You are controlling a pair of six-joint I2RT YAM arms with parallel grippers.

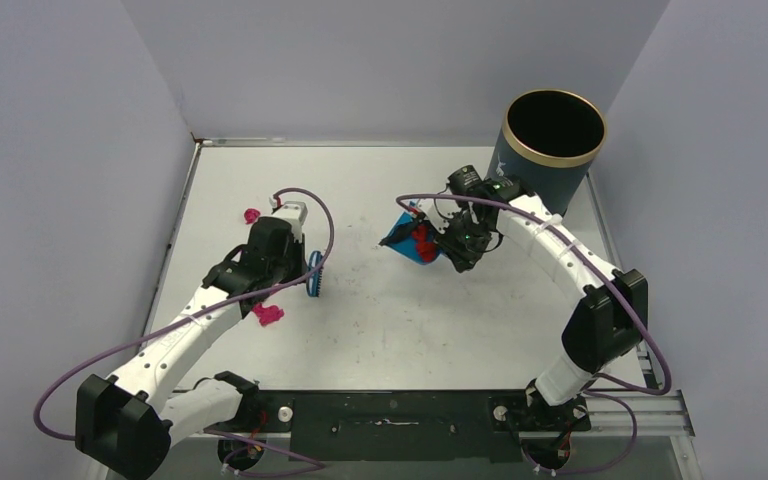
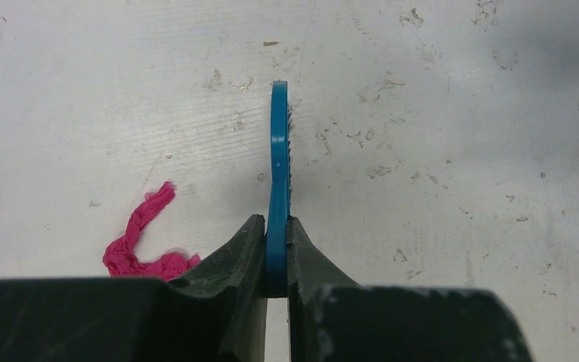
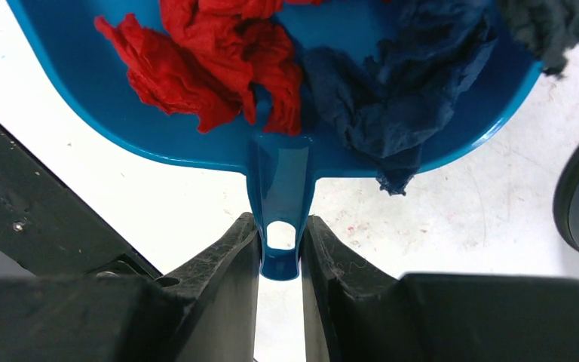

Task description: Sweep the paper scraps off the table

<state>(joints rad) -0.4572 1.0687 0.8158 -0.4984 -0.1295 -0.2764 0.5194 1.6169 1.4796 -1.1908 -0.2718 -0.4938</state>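
Top external view, read left to right.

1. Far pink scrap [image 1: 252, 215]: crumpled, loose on the counter [image 1: 380, 330], toward the far left, just beyond the left arm's wrist.
2. Near pink scrap [image 1: 268, 315]: loose on the counter beside the left forearm, on the near-left side of the brush. The left wrist view shows it [image 2: 139, 241] as a curled strip low and to the left of the blade, near it but not touching.
3. Left gripper [image 1: 305, 272]: pressed together on the handle of the blue brush [image 1: 314, 275]. In its own camera the gripper [image 2: 275, 256] pinches the brush [image 2: 279, 173] edge-on, with the long axis running straight away from the fingers and the bristles seemingly on the right face.
4. Dustpan [image 1: 410, 240]: blue, right of centre, well apart from both pink scraps. It is lifted off the counter.
5. Right gripper [image 1: 447, 245]: clamped on the dustpan's handle. The right wrist view shows this gripper [image 3: 280, 249] nipping the handle stub, with red scraps [image 3: 211, 68] and dark blue scraps [image 3: 392, 90] heaped in the pan.
6. Bin [image 1: 550, 140]: dark, gold-rimmed, at the far right corner, just beyond the right wrist.

Judgement: part of the litter is gathered and two pink pieces are unswept. Both lie on the left arm's side, and the near one sits on what looks like the brush's bare face, so the brush would have to pass round it before pushing rightward toward the pan.
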